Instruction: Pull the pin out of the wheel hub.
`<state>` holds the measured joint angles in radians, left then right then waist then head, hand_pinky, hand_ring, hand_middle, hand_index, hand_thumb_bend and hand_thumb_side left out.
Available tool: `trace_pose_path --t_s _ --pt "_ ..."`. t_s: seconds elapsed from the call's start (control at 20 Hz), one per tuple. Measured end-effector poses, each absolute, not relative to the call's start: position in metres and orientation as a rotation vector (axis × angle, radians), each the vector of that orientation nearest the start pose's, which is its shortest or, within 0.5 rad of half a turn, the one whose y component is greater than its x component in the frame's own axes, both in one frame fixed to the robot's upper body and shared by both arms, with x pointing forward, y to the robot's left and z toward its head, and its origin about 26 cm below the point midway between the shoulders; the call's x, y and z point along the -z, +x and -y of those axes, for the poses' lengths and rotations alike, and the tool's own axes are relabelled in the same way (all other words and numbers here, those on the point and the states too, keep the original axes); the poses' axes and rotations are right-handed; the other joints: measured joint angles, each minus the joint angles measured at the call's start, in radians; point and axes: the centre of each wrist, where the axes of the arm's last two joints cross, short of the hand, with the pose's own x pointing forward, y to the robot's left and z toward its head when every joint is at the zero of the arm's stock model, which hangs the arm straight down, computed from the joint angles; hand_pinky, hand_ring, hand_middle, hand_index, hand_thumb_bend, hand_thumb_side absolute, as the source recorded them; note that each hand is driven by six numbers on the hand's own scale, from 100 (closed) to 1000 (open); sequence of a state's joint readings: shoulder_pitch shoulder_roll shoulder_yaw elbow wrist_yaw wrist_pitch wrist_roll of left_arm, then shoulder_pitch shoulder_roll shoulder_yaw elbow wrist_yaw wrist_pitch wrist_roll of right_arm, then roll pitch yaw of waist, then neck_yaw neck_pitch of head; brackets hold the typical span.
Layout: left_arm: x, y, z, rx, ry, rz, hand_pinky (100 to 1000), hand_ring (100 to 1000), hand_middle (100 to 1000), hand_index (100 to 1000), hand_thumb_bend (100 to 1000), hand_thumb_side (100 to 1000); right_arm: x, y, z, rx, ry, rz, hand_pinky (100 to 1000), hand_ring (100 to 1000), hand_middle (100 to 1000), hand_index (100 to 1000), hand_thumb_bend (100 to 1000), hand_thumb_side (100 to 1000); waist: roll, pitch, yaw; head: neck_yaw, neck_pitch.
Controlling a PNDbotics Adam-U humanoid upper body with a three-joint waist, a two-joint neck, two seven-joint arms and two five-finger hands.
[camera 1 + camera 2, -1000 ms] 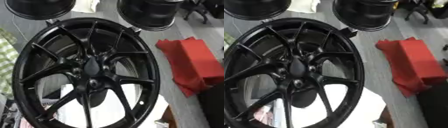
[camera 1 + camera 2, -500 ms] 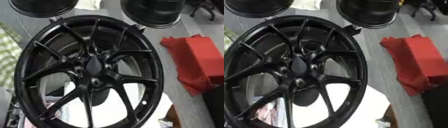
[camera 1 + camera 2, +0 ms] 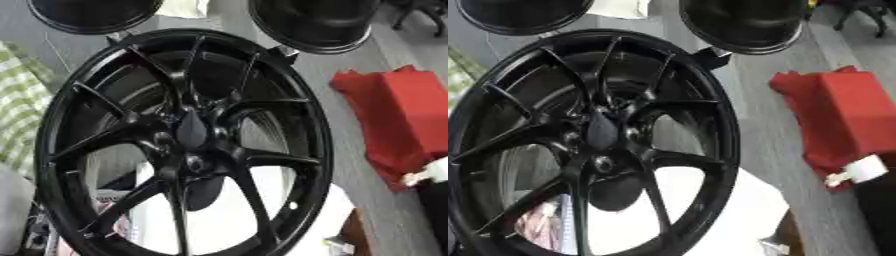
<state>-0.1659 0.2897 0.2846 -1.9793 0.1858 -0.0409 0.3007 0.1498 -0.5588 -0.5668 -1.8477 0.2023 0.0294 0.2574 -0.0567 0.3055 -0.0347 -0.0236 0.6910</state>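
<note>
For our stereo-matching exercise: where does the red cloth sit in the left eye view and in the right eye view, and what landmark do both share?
Left eye view: red cloth at the right edge, right of the black wheel.
Right eye view: red cloth at the right edge, mid-height.
Shared landmark: the wheel's centre hub.

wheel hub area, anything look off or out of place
Nothing looks damaged or spilled. The black wheel fills the view, its hub intact. A crumpled red cloth lies to its right. No pin can be made out.
</note>
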Motion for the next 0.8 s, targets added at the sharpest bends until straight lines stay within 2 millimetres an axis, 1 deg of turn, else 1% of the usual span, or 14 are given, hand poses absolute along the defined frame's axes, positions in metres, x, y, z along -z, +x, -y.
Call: trace_pose_path --t_s 0.05,0.15,0.2,0.25,0.3,0.4,0.5,0.55,0.65,0.8 --pt "-0.175 0.278 -0.340 -0.332 0.395 2.221 817 579 548 715 100 697 -0.160 0.201 0.474 -0.451 -0.899 1.563 984 897 751 775 436 100 0.000 0.002 0.000 0.000 0.000" --pt "-0.176 0.278 -0.340 -0.331 0.393 2.223 818 579 548 715 100 695 -0.169 0.202 0.464 -0.408 -0.894 1.651 956 842 651 713 343 100 0.002 0.003 0.001 0.000 0.000" --pt "-0.176 0.278 -0.340 -0.330 0.392 2.224 818 579 548 715 100 695 -0.173 0.204 0.458 -0.375 -0.885 1.712 953 832 631 700 325 100 0.004 0.003 0.002 0.000 0.000" --pt "-0.176 0.278 -0.339 -0.329 0.392 2.225 818 579 548 715 100 694 -0.177 0.206 0.453 -0.338 -0.871 1.781 949 820 611 682 286 116 0.005 0.003 0.003 0.000 0.000" --pt "-0.176 0.279 -0.339 -0.328 0.390 2.227 818 579 547 715 100 693 -0.180 0.208 0.448 -0.300 -0.852 1.853 947 810 598 671 247 153 0.006 0.003 0.004 0.000 0.000" --pt "-0.176 0.279 -0.338 -0.324 0.385 2.231 818 578 547 714 100 693 -0.183 0.214 0.439 -0.230 -0.797 1.996 948 805 590 665 194 180 0.006 0.004 0.006 0.000 0.000" --pt "-0.178 0.280 -0.338 -0.322 0.377 2.238 817 579 547 714 100 692 -0.184 0.221 0.431 -0.191 -0.727 2.111 955 801 582 659 214 170 0.007 0.004 0.009 -0.001 0.000" --pt "-0.178 0.280 -0.337 -0.319 0.372 2.241 818 579 548 714 100 691 -0.185 0.225 0.427 -0.186 -0.688 2.158 957 800 579 656 248 137 0.009 0.005 0.011 -0.001 0.000" --pt "-0.180 0.282 -0.335 -0.312 0.358 2.249 817 579 548 714 100 690 -0.186 0.233 0.418 -0.191 -0.603 2.238 962 798 575 653 311 103 0.011 0.008 0.013 -0.001 0.000" --pt "-0.183 0.284 -0.331 -0.296 0.331 2.262 817 579 548 714 100 685 -0.190 0.245 0.404 -0.211 -0.472 2.317 959 786 563 639 332 100 0.014 0.010 0.017 -0.001 -0.007"
